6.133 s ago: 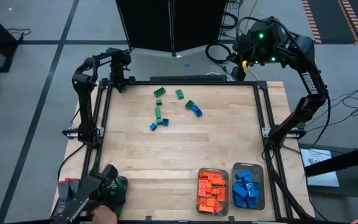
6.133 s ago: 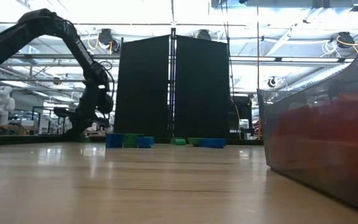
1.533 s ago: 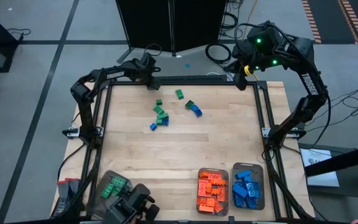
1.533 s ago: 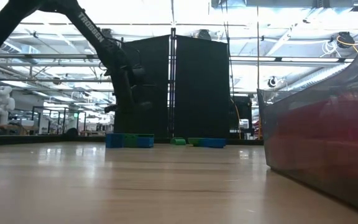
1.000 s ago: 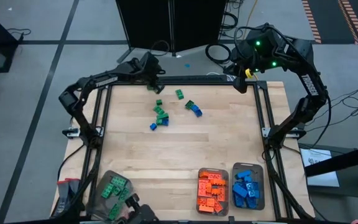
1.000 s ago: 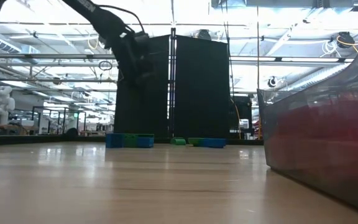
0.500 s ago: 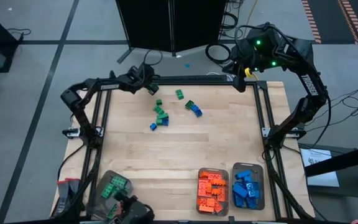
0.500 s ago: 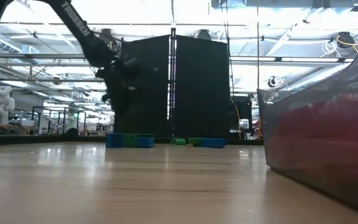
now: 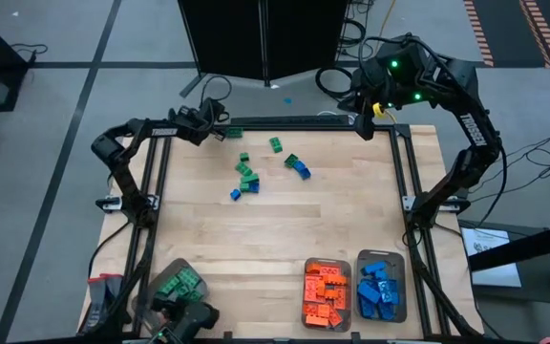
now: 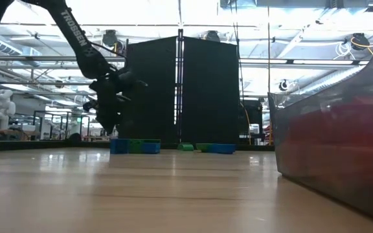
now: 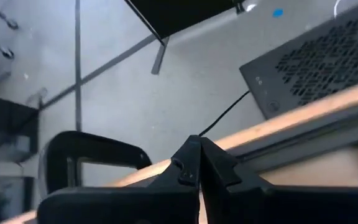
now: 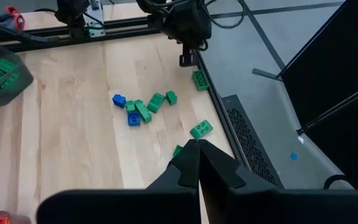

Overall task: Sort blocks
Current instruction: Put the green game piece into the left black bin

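Loose green and blue blocks (image 9: 246, 177) lie on the wooden table's far half, with one green block (image 9: 276, 144) and a green-and-blue pair (image 9: 297, 166) farther right. A single green block (image 9: 234, 132) lies against the far rail. My left gripper (image 9: 218, 129) hangs shut and empty just left of that block, low over the table's far left corner; the right wrist view shows it (image 12: 187, 60) apart from the block (image 12: 199, 79). My right gripper (image 12: 194, 144) is shut and empty, raised high over the far right corner (image 9: 361, 100).
A clear tray of orange blocks (image 9: 325, 294) and a tray of blue blocks (image 9: 380, 287) stand at the near right. A tray with green blocks (image 9: 175, 285) sits at the near left beside a dark object (image 9: 187, 317). A black frame rail (image 9: 304, 122) runs along the far edge.
My left gripper has come down from well above the far rail toward the table's far left corner, turning as it sank, and stays shut. Some of the green blocks have shifted.
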{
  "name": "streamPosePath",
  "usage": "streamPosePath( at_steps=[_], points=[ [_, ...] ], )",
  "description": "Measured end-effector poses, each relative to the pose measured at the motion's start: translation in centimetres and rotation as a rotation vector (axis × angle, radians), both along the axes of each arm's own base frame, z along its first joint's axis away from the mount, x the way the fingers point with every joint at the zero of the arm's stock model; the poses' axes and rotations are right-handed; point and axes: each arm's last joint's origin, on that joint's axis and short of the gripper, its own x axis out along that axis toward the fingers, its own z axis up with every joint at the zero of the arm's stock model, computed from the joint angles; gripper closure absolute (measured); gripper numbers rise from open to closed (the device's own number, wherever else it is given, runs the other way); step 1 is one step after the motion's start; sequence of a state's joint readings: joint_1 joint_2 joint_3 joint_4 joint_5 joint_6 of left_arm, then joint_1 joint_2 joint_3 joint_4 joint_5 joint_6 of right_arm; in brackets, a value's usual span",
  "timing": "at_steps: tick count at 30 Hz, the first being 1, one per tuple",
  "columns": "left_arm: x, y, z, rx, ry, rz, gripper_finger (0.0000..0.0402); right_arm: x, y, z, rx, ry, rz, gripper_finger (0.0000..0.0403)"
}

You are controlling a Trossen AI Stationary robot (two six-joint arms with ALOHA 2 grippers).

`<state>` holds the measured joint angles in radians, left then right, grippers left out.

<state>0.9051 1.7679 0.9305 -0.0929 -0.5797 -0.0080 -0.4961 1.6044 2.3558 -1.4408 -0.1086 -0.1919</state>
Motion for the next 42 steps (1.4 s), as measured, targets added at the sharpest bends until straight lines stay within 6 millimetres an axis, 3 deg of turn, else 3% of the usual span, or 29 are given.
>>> streamPosePath(
  at_steps=[4,8,12,14,18,24,31,35,38,42],
  points=[
    [1.7,-0.6,1.6,0.028,-0.139,-0.016,0.0402,0.3,-0.2,-0.2,0.018,0.002,-0.009,0.0403],
    [5.6,-1.4,5.5,0.222,-0.317,-0.150,0.0402,0.6,-0.3,-0.3,0.016,0.009,-0.006,0.0403],
    [7.3,0.2,8.6,0.402,-0.363,-0.239,0.0402,1.1,-0.5,-0.4,0.000,-0.003,0.013,0.0403],
    [7.1,1.7,7.5,0.339,-0.375,-0.252,0.0402,1.5,-0.7,-0.6,0.012,0.003,0.018,0.0403],
    [6.7,3.8,3.1,0.159,-0.356,-0.341,0.0402,1.9,-0.9,-1.0,0.032,0.020,0.022,0.0403],
    [7.2,5.5,1.5,0.191,-0.254,-0.397,0.0401,2.6,-1.3,-1.5,0.044,0.038,0.021,0.0403],
    [4.5,7.7,2.0,0.279,-0.130,-0.165,0.0402,2.7,-1.3,-1.7,0.066,0.042,0.005,0.0403],
    [3.1,8.1,2.2,0.250,-0.221,-0.043,0.0401,2.7,-1.3,-1.7,0.075,0.046,-0.001,0.0403],
    [3.9,7.5,3.7,0.272,-0.323,-0.089,0.0402,2.7,-1.3,-1.7,0.074,0.047,0.001,0.0403],
    [6.0,7.4,8.2,0.418,-0.352,-0.299,0.0402,2.7,-1.4,-1.7,0.048,0.045,0.015,0.0403]
  ],
)
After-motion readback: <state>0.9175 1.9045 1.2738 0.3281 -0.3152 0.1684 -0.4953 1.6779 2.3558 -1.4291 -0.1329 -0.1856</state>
